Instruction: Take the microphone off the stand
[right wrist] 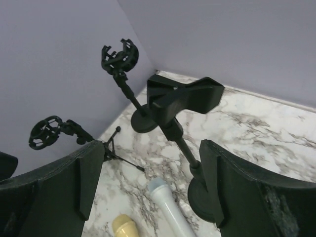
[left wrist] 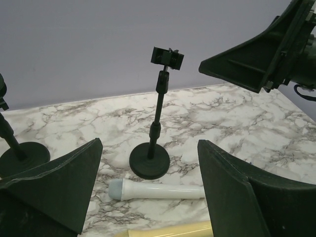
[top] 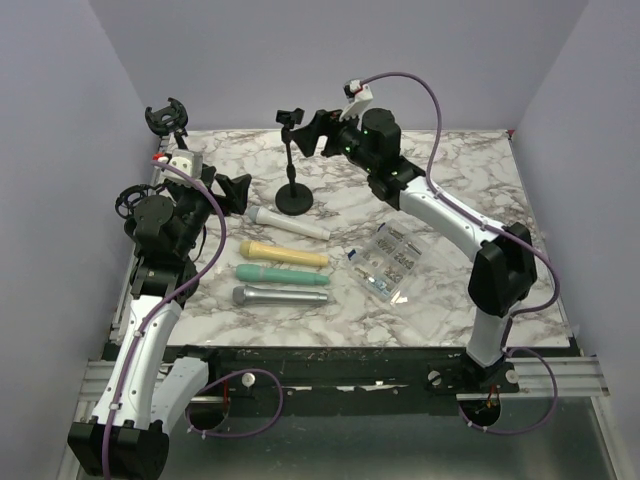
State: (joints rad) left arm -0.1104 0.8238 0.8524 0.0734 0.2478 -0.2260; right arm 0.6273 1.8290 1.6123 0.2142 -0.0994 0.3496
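At the left edge of the marble table (top: 480, 180) are 2 spare stands (top: 167, 117) with round cradles. Next, the left claw (top: 238, 190) is held high with its fingers apart, gripping nothing, facing the black stand (top: 292, 165). That stand is upright on its round base. The white microphone (top: 290, 222) lies flat on the table just in front of the base (head toward the left), off the stand. Nearer the arms, a yellow microphone (top: 283, 255), a green microphone (top: 282, 272) and a grey microphone (top: 280, 296) lie in a row. The right claw (top: 308, 130) hovers just beside the stand's clip (top: 290, 117), fingers spread, gripping nothing. Farther right lies a clear plastic box (top: 388, 262).
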